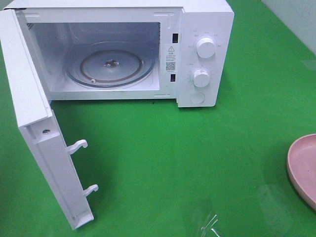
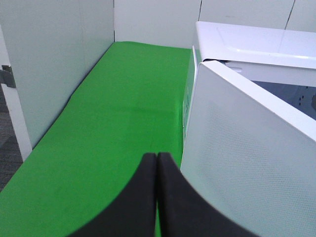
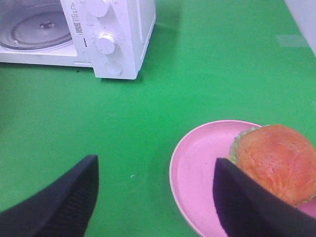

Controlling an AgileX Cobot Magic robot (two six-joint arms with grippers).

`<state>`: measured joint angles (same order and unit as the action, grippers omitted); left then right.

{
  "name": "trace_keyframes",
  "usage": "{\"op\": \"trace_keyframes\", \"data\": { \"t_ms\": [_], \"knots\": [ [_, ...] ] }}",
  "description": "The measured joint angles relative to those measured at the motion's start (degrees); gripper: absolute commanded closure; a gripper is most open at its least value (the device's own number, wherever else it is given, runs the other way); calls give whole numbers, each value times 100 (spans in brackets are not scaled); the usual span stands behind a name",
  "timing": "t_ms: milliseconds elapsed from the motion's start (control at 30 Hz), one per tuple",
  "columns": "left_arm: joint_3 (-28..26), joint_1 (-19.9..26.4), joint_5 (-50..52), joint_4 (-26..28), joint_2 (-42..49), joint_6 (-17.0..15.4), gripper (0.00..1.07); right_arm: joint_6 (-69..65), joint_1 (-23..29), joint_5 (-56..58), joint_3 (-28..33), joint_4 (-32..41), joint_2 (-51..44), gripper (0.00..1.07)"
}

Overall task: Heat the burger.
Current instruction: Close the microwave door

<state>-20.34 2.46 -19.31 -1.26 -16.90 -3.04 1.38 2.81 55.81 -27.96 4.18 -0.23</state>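
Note:
The burger [image 3: 276,160], with a golden-brown bun and a green lettuce frill, lies on a pink plate [image 3: 197,173]. My right gripper [image 3: 155,197] hangs open above the green table, one finger over the plate's middle and short of the burger. Only the plate's edge [image 1: 303,165] shows in the exterior high view; the burger is out of that view. The white microwave [image 1: 197,49] stands with its door [image 1: 37,133] swung wide and its glass turntable [image 1: 111,66] bare. My left gripper [image 2: 156,163] is shut on nothing, just outside the door [image 2: 247,163].
The green cloth [image 1: 173,158] covers the table in front of the microwave. A white wall panel [image 2: 49,59] runs along the table's left side. A crumpled piece of clear film [image 1: 210,224] lies near the front edge.

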Motion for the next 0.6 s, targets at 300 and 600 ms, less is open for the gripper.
{"op": "trace_keyframes", "data": {
  "t_ms": [300, 600],
  "knots": [
    [527, 0, 1541, 0, -1066, 0, 107, 0, 0, 0, 0, 0, 0, 41],
    [842, 0, 3386, -46, -2252, 0, 107, 0, 0, 0, 0, 0, 0, 41]
  ]
}}
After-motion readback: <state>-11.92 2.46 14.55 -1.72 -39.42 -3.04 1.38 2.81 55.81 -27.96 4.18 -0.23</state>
